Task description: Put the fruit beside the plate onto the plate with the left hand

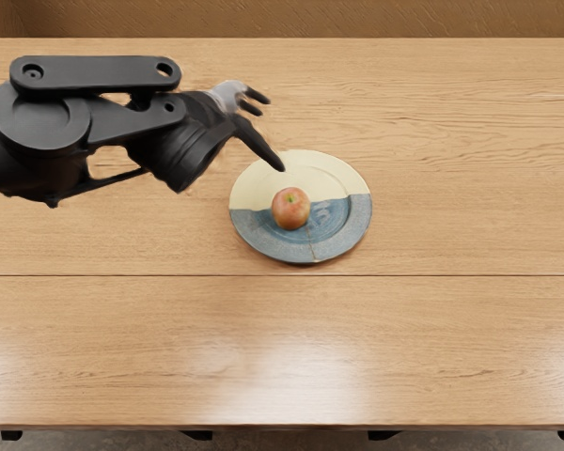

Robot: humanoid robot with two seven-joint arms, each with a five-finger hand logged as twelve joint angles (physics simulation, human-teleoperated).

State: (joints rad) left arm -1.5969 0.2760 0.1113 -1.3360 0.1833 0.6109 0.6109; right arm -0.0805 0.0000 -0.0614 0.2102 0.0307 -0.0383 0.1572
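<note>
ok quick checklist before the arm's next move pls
1. apple on plate: ok, it sits near the middle
2. apple away from the rim: ok
3. left hand let go of apple: ok, fingers spread, holding nothing
4. left hand off the plate: cannot tell, it hangs over the upper-left rim and contact is unclear
5. plate flat on the table: ok
</note>
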